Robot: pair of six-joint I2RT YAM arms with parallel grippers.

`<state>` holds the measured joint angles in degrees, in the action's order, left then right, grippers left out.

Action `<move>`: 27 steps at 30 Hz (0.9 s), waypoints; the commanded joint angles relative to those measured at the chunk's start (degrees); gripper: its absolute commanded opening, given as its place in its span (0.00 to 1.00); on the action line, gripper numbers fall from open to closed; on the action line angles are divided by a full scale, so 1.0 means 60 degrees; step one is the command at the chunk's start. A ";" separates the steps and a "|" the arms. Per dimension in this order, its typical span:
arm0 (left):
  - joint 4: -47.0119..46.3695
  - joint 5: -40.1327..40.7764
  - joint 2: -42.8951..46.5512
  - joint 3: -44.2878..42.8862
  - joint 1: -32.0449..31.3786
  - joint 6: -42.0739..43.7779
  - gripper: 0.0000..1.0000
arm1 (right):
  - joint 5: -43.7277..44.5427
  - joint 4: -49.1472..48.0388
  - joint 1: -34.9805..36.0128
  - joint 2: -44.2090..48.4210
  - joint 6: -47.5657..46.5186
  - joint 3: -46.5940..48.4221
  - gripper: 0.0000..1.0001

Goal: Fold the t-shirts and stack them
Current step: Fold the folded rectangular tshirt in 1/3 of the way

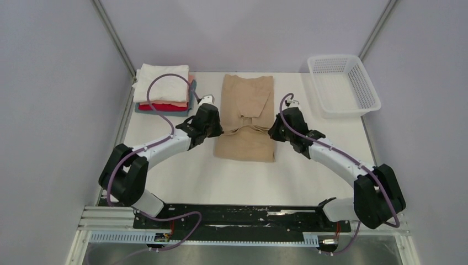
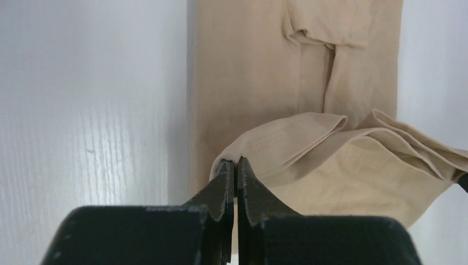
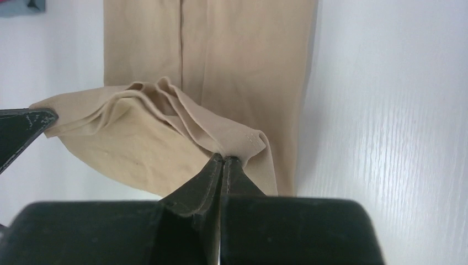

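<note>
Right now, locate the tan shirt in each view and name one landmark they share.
Top external: shirt at the centre of the table, between left end effector and right end effector.
Left wrist: upper centre to right.
Right wrist: upper centre.
Shared landmark: the raised fold pinched at both ends.
</note>
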<state>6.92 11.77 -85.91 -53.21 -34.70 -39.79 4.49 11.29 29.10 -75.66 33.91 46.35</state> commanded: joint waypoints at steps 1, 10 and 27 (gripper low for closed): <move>-0.0180 -0.0225 -0.0635 -0.0914 0.0511 0.0655 0.00 | -0.0150 -0.0928 -0.0440 -0.0749 -0.0576 0.0779 0.00; -0.0137 -0.1108 -0.2052 -0.2105 0.1032 0.1285 0.00 | -0.0438 -0.1017 -0.0971 -0.2002 -0.0857 0.1559 0.00; 0.0273 -0.2512 -0.3849 -0.4239 0.1790 0.1979 0.64 | -0.1548 -0.1299 -0.2193 -0.4175 -0.1235 0.3262 0.32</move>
<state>8.29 0.30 -107.42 -73.43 -25.39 -30.74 -3.49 6.57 17.67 -98.80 29.08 60.10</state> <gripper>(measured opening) 0.500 0.135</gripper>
